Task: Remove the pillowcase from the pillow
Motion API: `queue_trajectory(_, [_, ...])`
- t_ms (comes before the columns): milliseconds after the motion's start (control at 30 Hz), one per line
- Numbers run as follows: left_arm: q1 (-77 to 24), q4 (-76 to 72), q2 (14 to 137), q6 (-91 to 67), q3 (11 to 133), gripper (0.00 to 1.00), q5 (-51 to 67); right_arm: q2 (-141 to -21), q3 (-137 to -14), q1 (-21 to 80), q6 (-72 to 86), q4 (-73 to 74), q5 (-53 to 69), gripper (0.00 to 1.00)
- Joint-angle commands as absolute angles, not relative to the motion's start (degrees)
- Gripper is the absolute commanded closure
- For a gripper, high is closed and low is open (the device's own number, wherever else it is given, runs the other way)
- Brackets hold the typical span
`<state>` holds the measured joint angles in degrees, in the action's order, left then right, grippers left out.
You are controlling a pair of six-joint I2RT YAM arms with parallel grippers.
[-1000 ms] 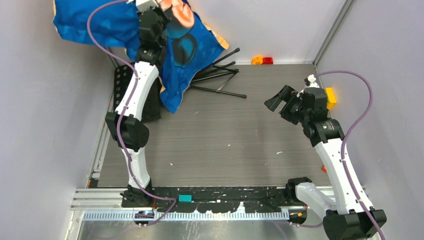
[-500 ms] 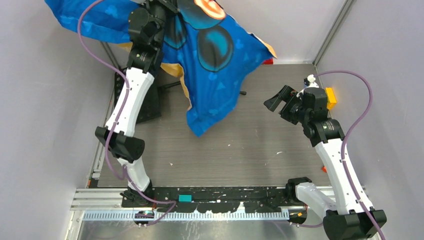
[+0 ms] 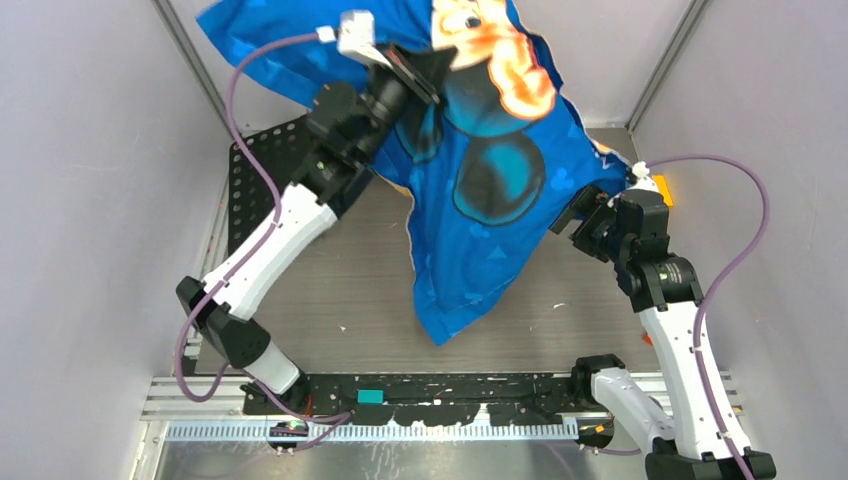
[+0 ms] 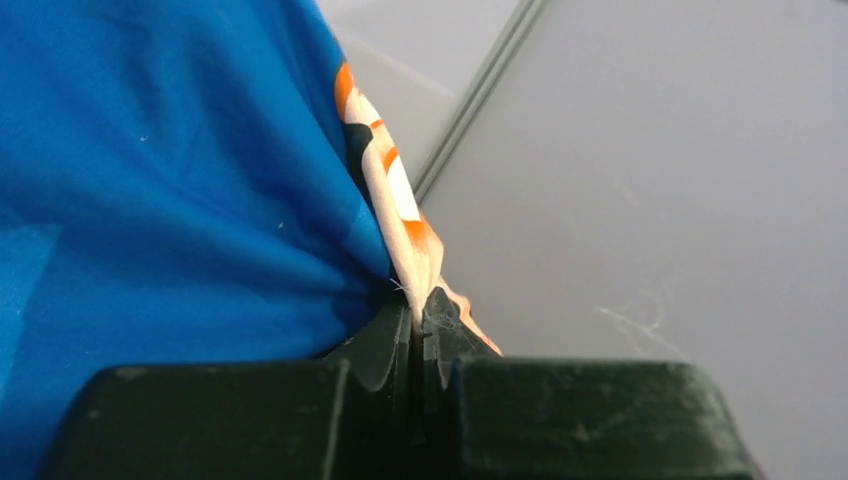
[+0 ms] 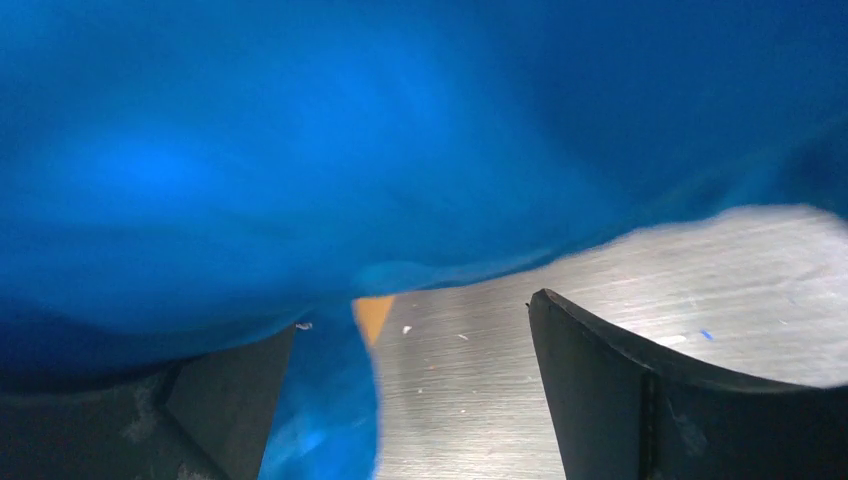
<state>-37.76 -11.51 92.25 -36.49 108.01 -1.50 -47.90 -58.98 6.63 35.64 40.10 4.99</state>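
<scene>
Over the grey bench [image 3: 330,290] the blue pillowcase [image 3: 490,200] hung from the left hand [image 3: 425,70], pinched tight on its orange edge; the right hand [image 3: 575,215] gaped empty beside the cloth. No pillow showed. Holding that pinch and lifting clear seemed wise.

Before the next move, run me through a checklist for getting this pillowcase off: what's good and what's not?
1. Left gripper grip: ok, jaws shut on a pinch of the pillowcase, held high.
2. Right gripper free: ok, jaws wide open, gripping nothing.
3. Right gripper near the fabric: ok, the blue cloth hangs right in front of it.
4. Pillow out of the pillowcase: cannot tell, no white pillow shows in any view.
5. Pillowcase's lower corner off the table: cannot tell.
</scene>
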Motion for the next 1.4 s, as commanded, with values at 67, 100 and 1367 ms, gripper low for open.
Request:
queue_trajectory(67, [-50.95, -21.73, 83.30, -25.34, 88.18, 1.00, -10.61, -44.33, -59.44, 6.94, 35.29, 36.20, 0.18, 0.08])
queue_trajectory(100, [-51.48, -21.45, 82.64, -25.91, 84.80, 1.00, -12.59, -44.34, -59.37, 6.88, 35.24, 36.32, 0.18, 0.08])
queue_trajectory(1367, [-18.62, 2.29, 93.85, -43.19, 62.74, 1.00, -22.83, -57.08, -56.48, 9.57, 35.91, 43.47, 10.05, 0.08])
